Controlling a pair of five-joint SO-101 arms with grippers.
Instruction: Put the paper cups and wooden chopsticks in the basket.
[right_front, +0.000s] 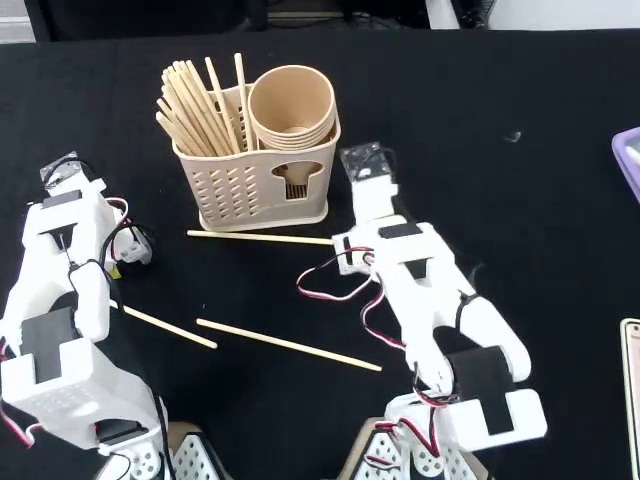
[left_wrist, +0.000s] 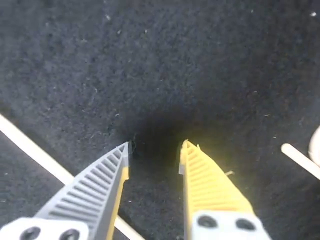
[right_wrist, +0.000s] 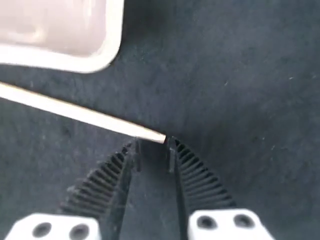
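Observation:
A cream slotted basket (right_front: 240, 185) stands at the back of the black table, holding stacked paper cups (right_front: 292, 105) and several wooden chopsticks (right_front: 195, 105). Three chopsticks lie loose on the cloth. One lies just in front of the basket (right_front: 260, 237); its end (right_wrist: 157, 137) rests at the tips of my right gripper (right_wrist: 153, 144), which is open by a narrow gap. My left gripper (left_wrist: 155, 149) is open low over bare cloth, with a second chopstick (left_wrist: 35, 150) running under its grey finger. The third chopstick (right_front: 290, 345) lies between the arms.
The basket's base (right_wrist: 60, 40) sits just beyond the right gripper. Another chopstick end (left_wrist: 300, 160) shows beside the left gripper. A purple object (right_front: 628, 155) and a pale flat item (right_front: 632, 370) sit at the table's right edge.

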